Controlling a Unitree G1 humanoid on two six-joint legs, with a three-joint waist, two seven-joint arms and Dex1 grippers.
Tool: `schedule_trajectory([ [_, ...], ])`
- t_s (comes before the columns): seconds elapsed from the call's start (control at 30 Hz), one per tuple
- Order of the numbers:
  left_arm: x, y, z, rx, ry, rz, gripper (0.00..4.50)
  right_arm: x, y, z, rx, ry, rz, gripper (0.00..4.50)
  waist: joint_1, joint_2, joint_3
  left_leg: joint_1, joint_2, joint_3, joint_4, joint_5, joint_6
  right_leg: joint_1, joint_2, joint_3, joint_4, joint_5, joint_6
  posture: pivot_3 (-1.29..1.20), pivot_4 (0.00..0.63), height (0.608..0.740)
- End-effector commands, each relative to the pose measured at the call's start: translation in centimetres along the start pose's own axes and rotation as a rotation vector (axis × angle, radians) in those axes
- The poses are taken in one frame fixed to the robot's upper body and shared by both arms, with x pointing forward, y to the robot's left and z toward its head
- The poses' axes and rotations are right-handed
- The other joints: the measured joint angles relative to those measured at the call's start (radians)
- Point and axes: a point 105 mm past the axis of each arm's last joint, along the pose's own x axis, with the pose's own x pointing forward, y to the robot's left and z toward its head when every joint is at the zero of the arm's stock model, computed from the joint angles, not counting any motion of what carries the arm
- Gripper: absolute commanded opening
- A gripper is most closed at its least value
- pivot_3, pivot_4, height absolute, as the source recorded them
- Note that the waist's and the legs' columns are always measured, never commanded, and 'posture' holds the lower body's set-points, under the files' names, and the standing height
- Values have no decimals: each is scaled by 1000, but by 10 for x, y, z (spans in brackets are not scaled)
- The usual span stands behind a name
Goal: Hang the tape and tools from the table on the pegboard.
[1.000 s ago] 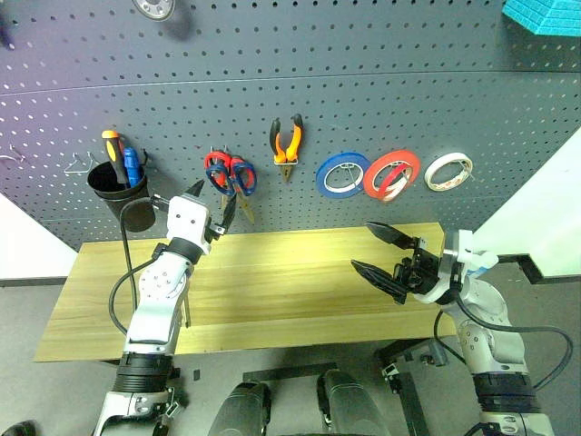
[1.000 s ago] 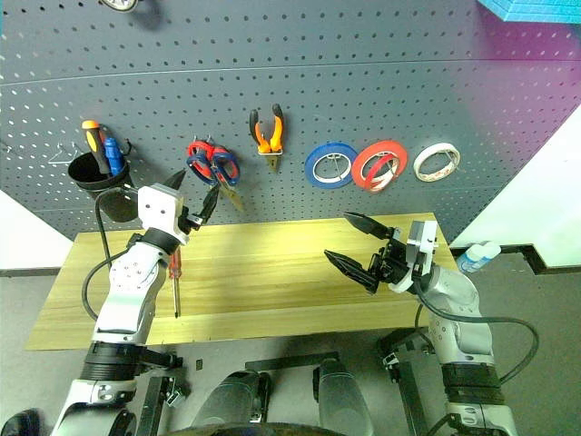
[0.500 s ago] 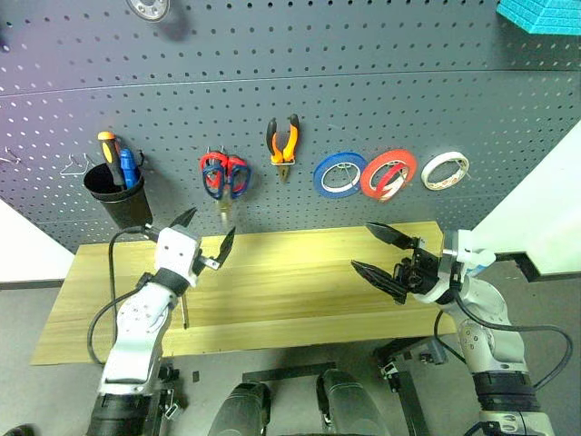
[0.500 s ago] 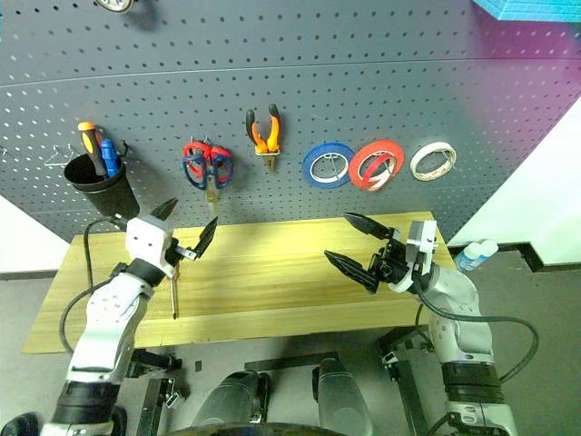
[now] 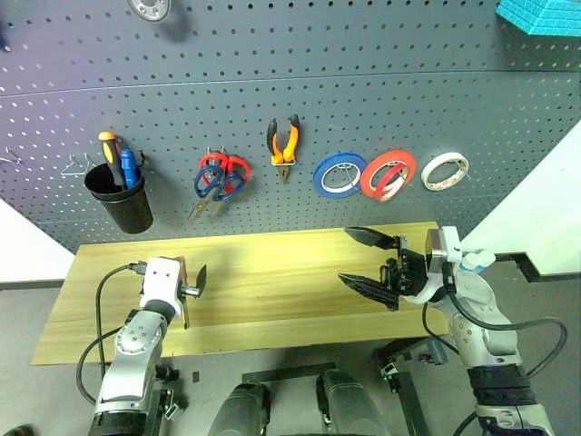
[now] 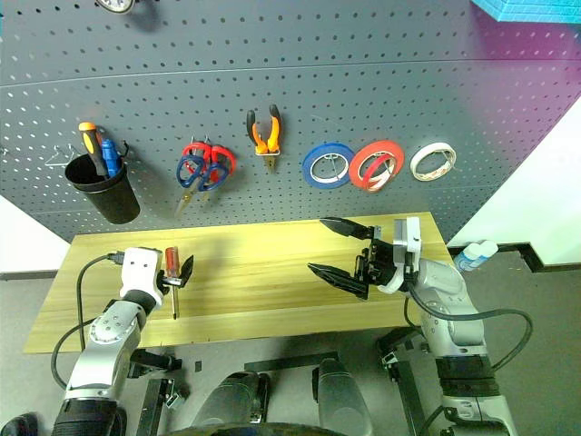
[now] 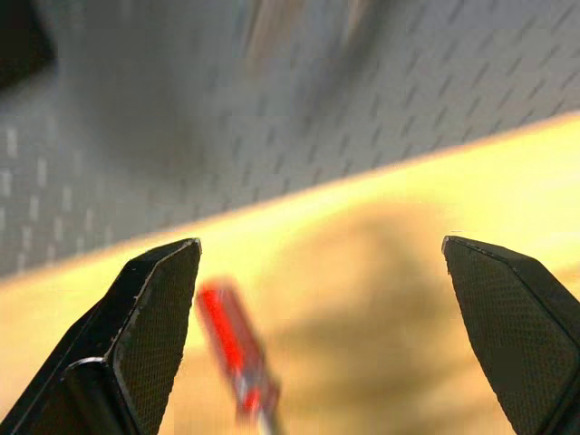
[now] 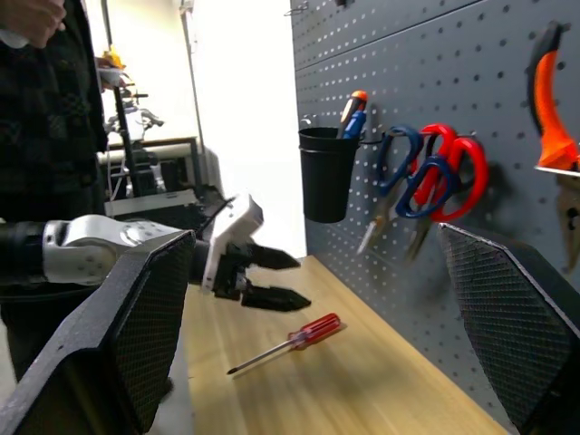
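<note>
Left gripper [image 6: 175, 272] dropped from pegboard [image 5: 363, 109] toward desk [image 5: 272, 272], jaws spread, still above screwdriver [image 6: 171, 272] lying there. Scissors [image 5: 218, 177], pliers [image 5: 284, 143], tape [image 5: 388, 174] already hung. Right gripper [image 5: 368, 259] idle mid-desk, jaws spread, empty. Risk: slim handle rolling away under an off-centre pinch.
</note>
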Motion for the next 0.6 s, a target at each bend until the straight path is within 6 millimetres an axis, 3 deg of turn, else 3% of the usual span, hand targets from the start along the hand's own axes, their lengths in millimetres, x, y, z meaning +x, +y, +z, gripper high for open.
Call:
schedule_trajectory([
  [0.03,6,19,0,-96,51,84,4468,-2,5,6,-34,0,25,4500,3,0,1,0,0,0,0,0,0,0,0,0,0,0,0,-100,197,740],
  [0.1,8,24,-9,-122,119,106,4468,-4,8,5,-28,7,32,4500,8,0,2,0,0,0,0,0,0,0,0,0,0,0,0,-101,202,740],
  [0.3,21,29,-2,-144,111,136,4468,-12,14,1,-10,26,25,4500,14,0,14,0,0,0,-1,0,0,0,-1,0,-1,0,0,-100,228,740],
  [0.47,28,26,7,-114,91,116,4468,-20,18,0,9,51,12,4500,14,-1,46,-1,0,-1,-1,0,0,0,-1,0,-2,0,0,-99,288,740],
  [0.6,24,33,4,-105,102,140,4468,-29,26,1,32,76,-7,4500,13,-4,76,-5,0,0,-2,0,0,-4,-2,1,-2,0,0,-99,324,740],
])
